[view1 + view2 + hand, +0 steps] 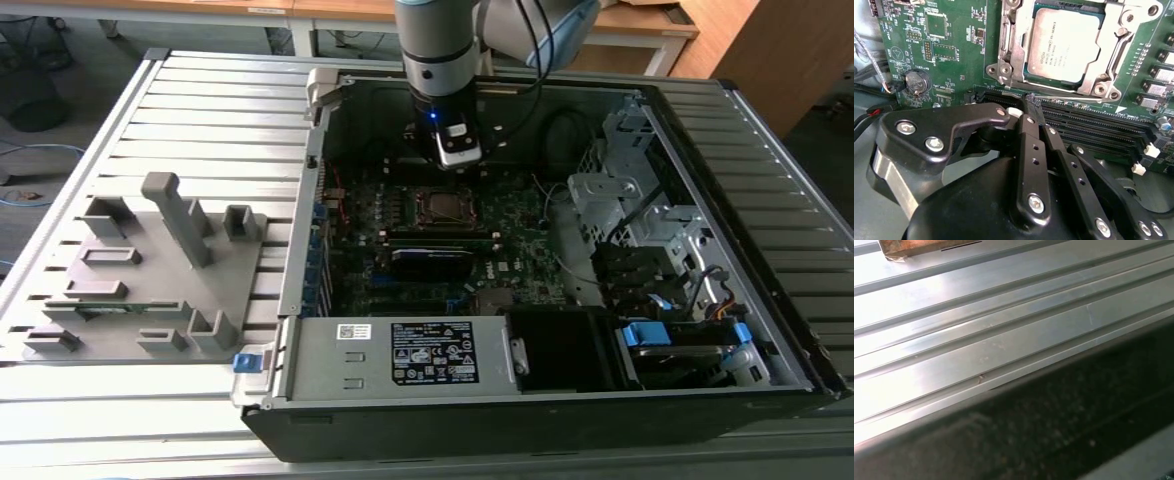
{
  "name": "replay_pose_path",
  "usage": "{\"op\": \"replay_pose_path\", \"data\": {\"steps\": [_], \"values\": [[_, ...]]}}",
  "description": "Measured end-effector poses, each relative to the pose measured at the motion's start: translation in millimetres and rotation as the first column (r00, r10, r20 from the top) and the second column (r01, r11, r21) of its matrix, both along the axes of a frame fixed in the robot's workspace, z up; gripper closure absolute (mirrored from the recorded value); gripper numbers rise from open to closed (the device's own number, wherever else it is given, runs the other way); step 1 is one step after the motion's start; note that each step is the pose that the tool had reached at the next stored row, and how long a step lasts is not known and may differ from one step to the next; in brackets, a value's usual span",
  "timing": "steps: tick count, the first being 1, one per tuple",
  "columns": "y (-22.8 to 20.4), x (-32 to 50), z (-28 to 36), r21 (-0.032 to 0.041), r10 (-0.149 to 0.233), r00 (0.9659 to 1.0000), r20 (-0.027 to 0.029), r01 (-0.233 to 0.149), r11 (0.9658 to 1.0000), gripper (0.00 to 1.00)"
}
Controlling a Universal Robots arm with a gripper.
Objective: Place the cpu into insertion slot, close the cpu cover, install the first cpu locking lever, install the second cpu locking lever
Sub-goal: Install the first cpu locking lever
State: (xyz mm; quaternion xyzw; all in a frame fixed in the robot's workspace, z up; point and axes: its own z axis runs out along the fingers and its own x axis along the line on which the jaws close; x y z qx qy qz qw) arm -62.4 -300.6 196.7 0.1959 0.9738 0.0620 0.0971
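Observation:
In the exterior view the arm reaches down into an open computer case, and my gripper (pixel 458 155) hangs just behind the insertion slot (pixel 441 207) in the green board. In the second wrist view the cpu (pixel 1064 45), silver-grey topped, lies flat in the slot. The cpu cover (pixel 1013 37), a silver frame plate, lies down around it. My gripper (pixel 1034 106) has its two black fingers (pixel 1026 140) pressed together with nothing seen between them. Their tips sit over the black memory slots, just short of the cover's near edge, where a thin metal lever rod (pixel 1079 96) runs.
Black memory slots (pixel 1094 125) and a coin battery (pixel 916 80) flank the socket. The case walls, a drive cage (pixel 641 200) and the labelled power supply (pixel 427 350) close in the board. A grey pegged fixture (pixel 147 270) stands at the exterior view's left on the slatted table (pixel 1004 340).

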Motion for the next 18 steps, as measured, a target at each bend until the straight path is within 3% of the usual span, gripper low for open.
{"op": "replay_pose_path", "data": {"steps": [6,13,18], "values": [[0.0,0.0,-0.3,-0.0005,0.000,1.0000,0.0020,0.000,1.0000,0.89],[0.0,2.2,-0.3,-0.0242,0.000,1.0000,0.0018,0.000,0.9997,0.89],[-0.1,2.2,-1.5,-0.0320,0.000,1.0000,0.0020,0.000,0.9995,0.89]]}}
